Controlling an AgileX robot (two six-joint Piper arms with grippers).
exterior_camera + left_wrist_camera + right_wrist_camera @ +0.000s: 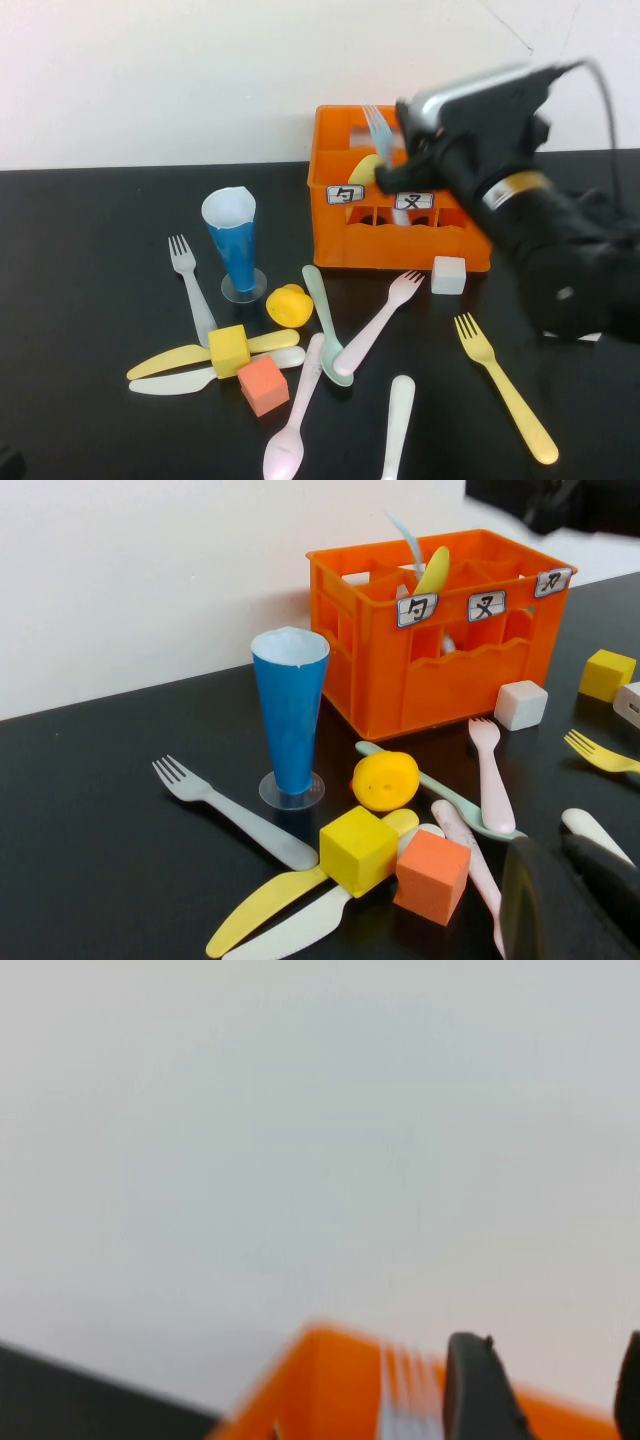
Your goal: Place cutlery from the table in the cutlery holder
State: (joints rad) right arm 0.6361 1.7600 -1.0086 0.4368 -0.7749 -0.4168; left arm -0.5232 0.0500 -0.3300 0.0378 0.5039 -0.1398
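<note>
Eight pieces of cutlery lie loose on the counter (80,230), in front of the cutlery holder (400,240):
- white fork (192,290), beside the blue cup (232,245)
- yellow knife (165,362) and white knife (175,381), side by side, both running under the yellow cube (229,349)
- mint spoon (325,325), bowl toward the robot, crossed by the pink fork (380,320)
- pink spoon (295,420), just beside the orange cube (263,385)
- white utensil (398,420), type unclear, near the front edge
- yellow fork (505,385), apart on the right side

Two pieces already stand in the holder: a pale blue fork (378,125), tines up, and a yellow spoon (368,168) leaning in a compartment behind the left label.

Other items: a white cube (448,274) touching the holder's front right corner, and a yellow rounded object (288,304) by the mint spoon's handle.

Right tool (555,1390): above the holder's back part, close to the blue fork. Its fingers (480,1390) stand apart, released, with nothing between them; the fork's tines show beside one finger, outside the gap.

Left tool (575,900): raised well above the counter, clenched and empty.
</note>
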